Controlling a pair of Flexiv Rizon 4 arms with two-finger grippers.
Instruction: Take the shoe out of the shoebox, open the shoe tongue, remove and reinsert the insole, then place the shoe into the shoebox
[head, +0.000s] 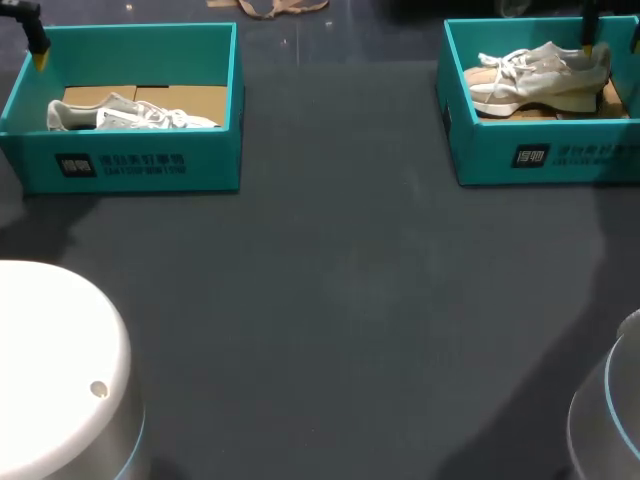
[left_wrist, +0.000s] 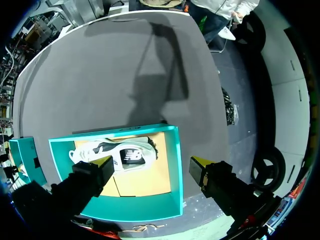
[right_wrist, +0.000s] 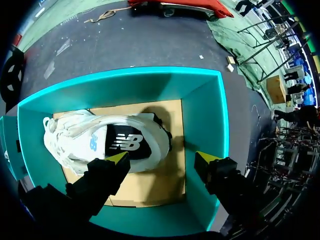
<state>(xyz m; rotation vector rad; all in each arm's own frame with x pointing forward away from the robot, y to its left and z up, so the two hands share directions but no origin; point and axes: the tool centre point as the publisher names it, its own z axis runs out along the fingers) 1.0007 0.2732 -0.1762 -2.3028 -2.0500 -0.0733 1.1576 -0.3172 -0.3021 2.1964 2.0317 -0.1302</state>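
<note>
Left shoebox (head: 130, 170), teal, on the dark table (head: 350, 300): holds the left sneaker (head: 130, 117), pale, standing upright on the cardboard floor. My left gripper (left_wrist: 152, 162) hangs above this box, fingers spread, gripping nothing.

Right shoebox (head: 540, 155), teal: holds the right sneaker (head: 540, 75), pale, also upright. My right gripper (right_wrist: 161, 157) hangs above it, fingers apart and empty.
</note>
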